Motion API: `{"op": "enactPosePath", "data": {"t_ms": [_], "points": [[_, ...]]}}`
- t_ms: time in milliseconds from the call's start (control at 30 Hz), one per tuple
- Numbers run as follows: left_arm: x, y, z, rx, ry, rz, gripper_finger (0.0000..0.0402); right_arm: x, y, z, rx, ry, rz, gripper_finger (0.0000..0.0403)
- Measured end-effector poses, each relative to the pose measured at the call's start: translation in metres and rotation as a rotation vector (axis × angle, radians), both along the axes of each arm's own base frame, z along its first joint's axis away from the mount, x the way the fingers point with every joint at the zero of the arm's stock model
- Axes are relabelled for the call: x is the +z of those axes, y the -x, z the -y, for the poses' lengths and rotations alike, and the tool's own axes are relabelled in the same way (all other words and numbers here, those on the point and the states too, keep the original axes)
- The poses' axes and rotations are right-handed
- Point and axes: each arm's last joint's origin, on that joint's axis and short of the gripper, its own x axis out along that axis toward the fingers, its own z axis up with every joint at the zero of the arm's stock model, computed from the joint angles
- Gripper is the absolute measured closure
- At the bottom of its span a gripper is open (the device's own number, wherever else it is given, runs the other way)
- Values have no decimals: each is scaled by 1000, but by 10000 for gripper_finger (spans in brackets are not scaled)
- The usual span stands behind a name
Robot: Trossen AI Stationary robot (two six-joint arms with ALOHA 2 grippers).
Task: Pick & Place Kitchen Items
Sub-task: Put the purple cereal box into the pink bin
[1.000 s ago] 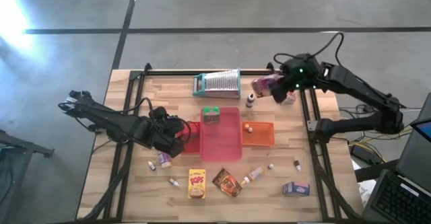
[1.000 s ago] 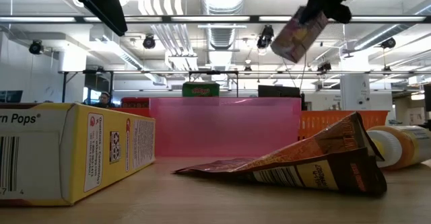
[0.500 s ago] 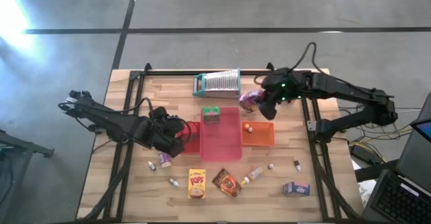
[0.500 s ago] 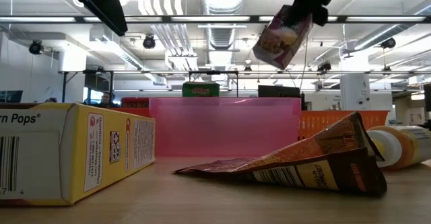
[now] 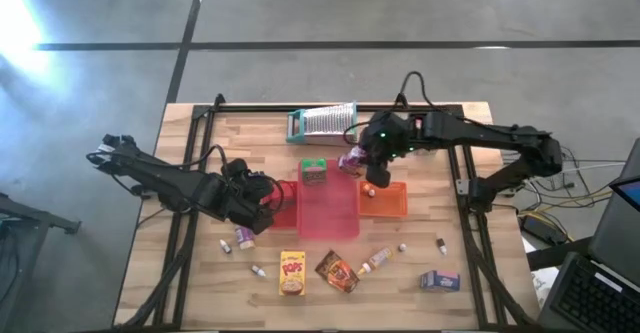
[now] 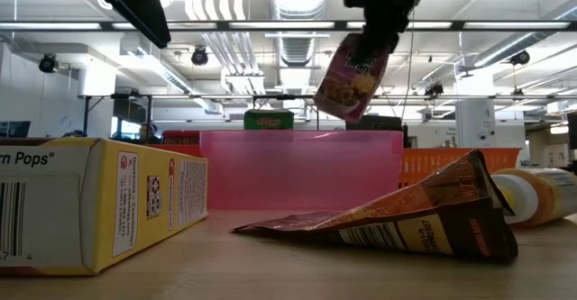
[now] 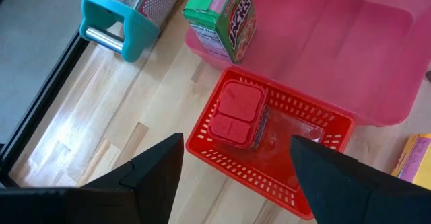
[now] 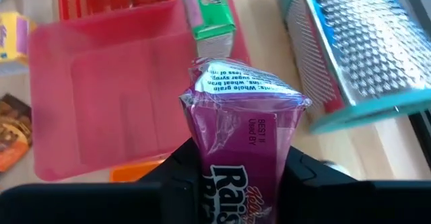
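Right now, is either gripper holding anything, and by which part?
The right gripper holds the purple cereal box by one end, in the air near the pink tray. The left gripper is open, empty.

Right gripper (image 5: 362,159) carried the purple box (image 5: 352,158) from the table's far right edge inward and lower, ending at the pink tray (image 5: 328,218)'s far right corner.
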Motion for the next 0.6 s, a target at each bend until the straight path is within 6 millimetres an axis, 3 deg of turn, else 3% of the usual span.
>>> {"op": "enactPosePath", "data": {"t_ms": [600], "points": [[0,0,0,0,0,0,125,-29,-53,4,186,93,-123,305]]}}
